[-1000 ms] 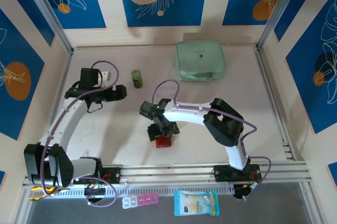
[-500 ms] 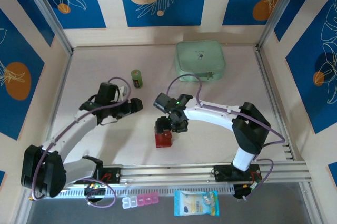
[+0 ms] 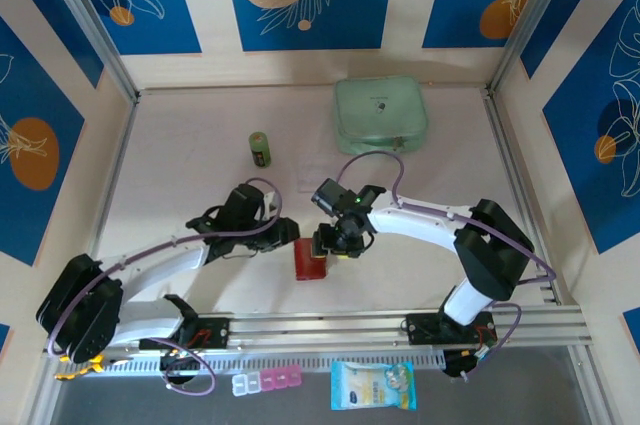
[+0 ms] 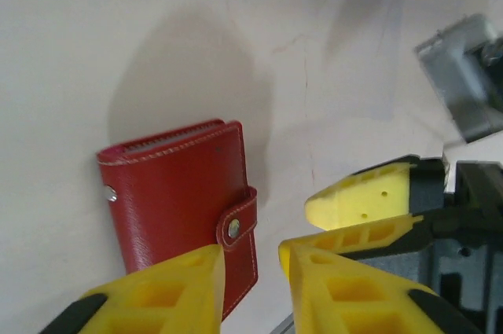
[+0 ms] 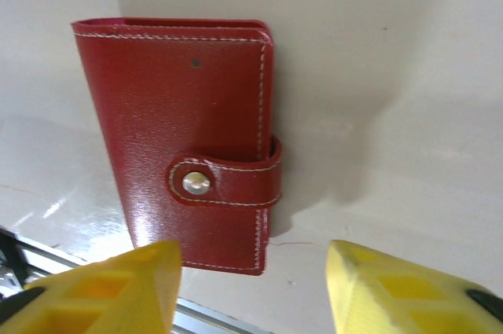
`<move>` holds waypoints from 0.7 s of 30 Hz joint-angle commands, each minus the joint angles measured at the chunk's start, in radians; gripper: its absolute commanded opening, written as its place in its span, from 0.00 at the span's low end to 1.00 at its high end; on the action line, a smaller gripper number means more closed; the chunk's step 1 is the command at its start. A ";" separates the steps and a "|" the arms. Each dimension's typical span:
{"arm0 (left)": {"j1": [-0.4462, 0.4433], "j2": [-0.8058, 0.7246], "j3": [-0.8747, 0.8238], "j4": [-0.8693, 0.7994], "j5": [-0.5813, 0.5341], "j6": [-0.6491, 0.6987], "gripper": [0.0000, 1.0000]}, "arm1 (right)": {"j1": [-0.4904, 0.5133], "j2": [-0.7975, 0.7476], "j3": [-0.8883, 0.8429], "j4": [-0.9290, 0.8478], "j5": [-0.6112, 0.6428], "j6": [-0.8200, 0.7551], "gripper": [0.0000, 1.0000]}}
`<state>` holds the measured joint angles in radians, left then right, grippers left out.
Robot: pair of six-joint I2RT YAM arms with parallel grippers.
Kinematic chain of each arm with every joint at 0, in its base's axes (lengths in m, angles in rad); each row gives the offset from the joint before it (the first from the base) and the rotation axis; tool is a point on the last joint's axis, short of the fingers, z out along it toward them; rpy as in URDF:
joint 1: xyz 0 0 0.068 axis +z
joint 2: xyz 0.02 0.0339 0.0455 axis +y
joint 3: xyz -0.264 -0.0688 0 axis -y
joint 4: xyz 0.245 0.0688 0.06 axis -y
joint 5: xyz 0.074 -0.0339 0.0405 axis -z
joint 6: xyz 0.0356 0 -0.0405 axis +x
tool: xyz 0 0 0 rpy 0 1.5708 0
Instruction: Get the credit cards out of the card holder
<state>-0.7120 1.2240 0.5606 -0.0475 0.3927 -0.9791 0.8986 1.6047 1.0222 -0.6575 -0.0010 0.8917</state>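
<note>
Left gripper (image 4: 251, 259) low over the table (image 3: 180, 165), nearly pinched. Two yellow fingers (image 4: 165, 295) close together, only a thin gap between the tips. Card holder's edge and some table in that gap, nothing held. Red card holder (image 4: 177, 192) just past the tips and a bit off to one side, flat on the table, folded shut. Little red tab (image 4: 237, 224) wrapped round its edge and snapped down, right next to the nearer fingertip. Cannot tell if touching.

Right gripper (image 5: 255, 271) low too, about half open. Yellow fingers (image 5: 102, 291) apart, nothing held. Card holder right ahead of the tips, in line with one finger and part of the gap, not squeezed. Silver snap (image 5: 196, 183) on the tab facing up, just ahead of that fingertip. White stitching all round the red cover. Other finger next to bare table, apart from the card holder.

Seen from above: both grippers nose to nose, tips near each other. Card holder just under and between them, a little closer to the arm bases. Left gripper at its left side, right gripper at its right side and partly over its far edge.

Much farther out, past both grippers: small green tube (image 3: 260, 148) beyond the left gripper, big mint green case (image 3: 380, 115) beyond the right gripper, close to the back wall.
</note>
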 commanded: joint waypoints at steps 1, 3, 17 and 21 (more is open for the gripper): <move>-0.036 0.020 -0.038 0.075 0.008 -0.072 0.21 | 0.006 -0.003 -0.003 0.019 -0.043 -0.005 0.47; -0.048 0.033 -0.067 0.129 0.011 -0.100 0.16 | 0.010 0.002 0.003 0.013 -0.021 -0.008 0.45; -0.055 0.082 -0.192 0.268 0.031 -0.163 0.00 | 0.049 0.151 0.143 -0.081 0.042 -0.046 0.42; -0.055 0.099 -0.219 0.299 0.020 -0.174 0.00 | 0.064 0.189 0.181 -0.116 0.078 -0.053 0.42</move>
<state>-0.7578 1.3071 0.3698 0.2062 0.4103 -1.1339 0.9478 1.7721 1.1660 -0.7113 0.0467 0.8570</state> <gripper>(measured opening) 0.044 0.420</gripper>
